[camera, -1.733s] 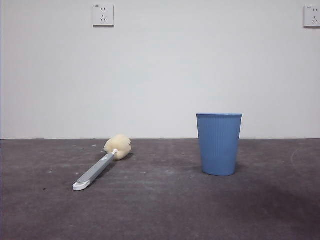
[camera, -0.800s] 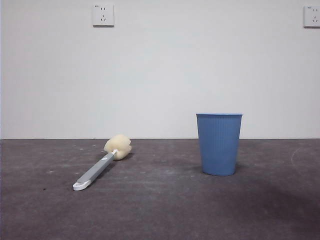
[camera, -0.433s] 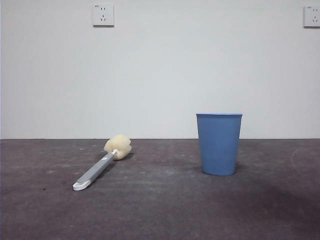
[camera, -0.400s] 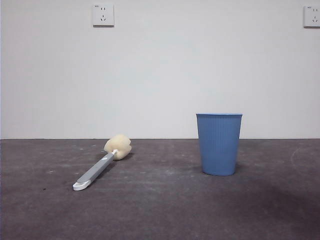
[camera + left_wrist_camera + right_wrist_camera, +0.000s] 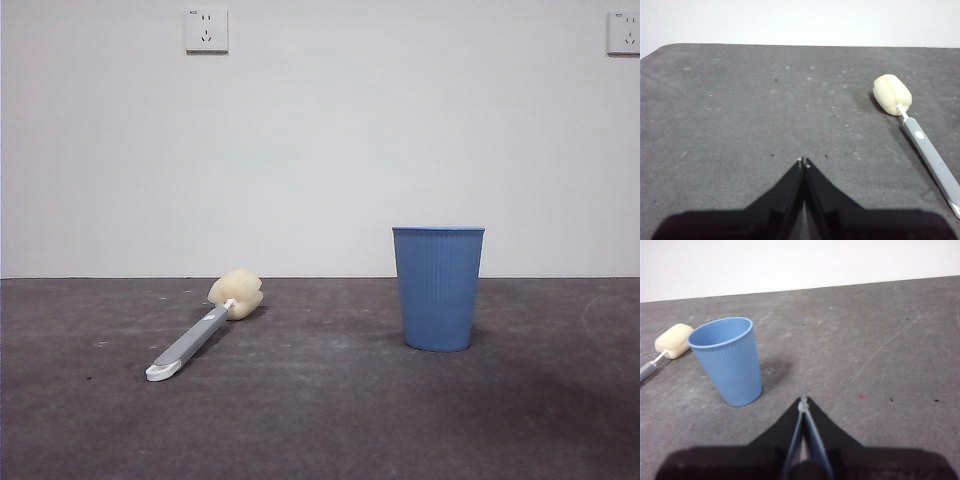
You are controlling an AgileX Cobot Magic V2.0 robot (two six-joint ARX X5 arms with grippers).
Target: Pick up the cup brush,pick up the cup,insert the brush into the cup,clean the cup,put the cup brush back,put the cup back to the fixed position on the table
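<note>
Left gripper (image 5: pixel 803 161) closed, empty, well apart from grey-handled cream-sponge cup brush (image 5: pixel 916 134) lying flat. Right gripper (image 5: pixel 803 401) closed, empty, near upright blue ribbed plastic cup (image 5: pixel 730 361).

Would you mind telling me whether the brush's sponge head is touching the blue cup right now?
Apart. The front view shows bare table between the cup brush and the cup; the right wrist view shows the same gap beside the sponge.
</note>
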